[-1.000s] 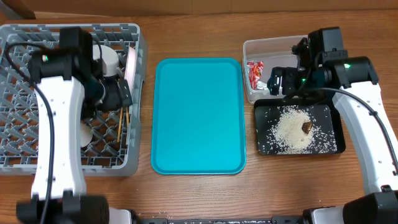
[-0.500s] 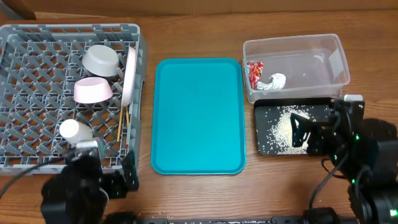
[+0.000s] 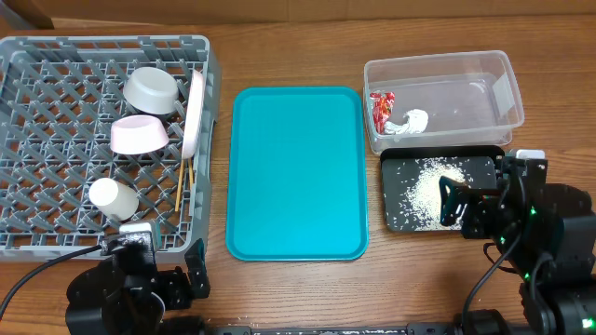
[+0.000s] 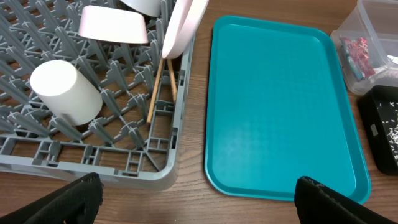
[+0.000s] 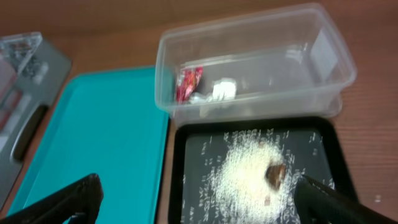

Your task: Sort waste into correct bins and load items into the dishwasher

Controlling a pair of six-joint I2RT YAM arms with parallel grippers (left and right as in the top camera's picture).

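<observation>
The grey dish rack [image 3: 56,93] holds a grey-green bowl [image 3: 151,89], a pink bowl [image 3: 140,135], an upright white plate [image 3: 196,112], a white cup [image 3: 114,198] and chopsticks [image 3: 183,186]. The clear tub [image 3: 456,93] holds the red wrapper [image 3: 381,109] and the tissue [image 3: 410,122]. The black tray [image 3: 396,219] holds rice [image 3: 428,191] and a brown bit [image 5: 275,172]. My left gripper [image 4: 199,199] is open and empty, high above the rack's front corner [image 4: 124,171]. My right gripper [image 5: 199,196] is open and empty above the black tray's near edge.
A large teal tray [image 3: 298,172] lies between the rack and the bins with nothing on it. Both arms [image 3: 130,293] [image 3: 545,242] sit at the table's front edge. The bare wooden table [image 3: 279,37] runs along the back.
Both arms have pulled back from over the rack and the tub to the table's front edge. The rack's contents and the tub now show unblocked.
</observation>
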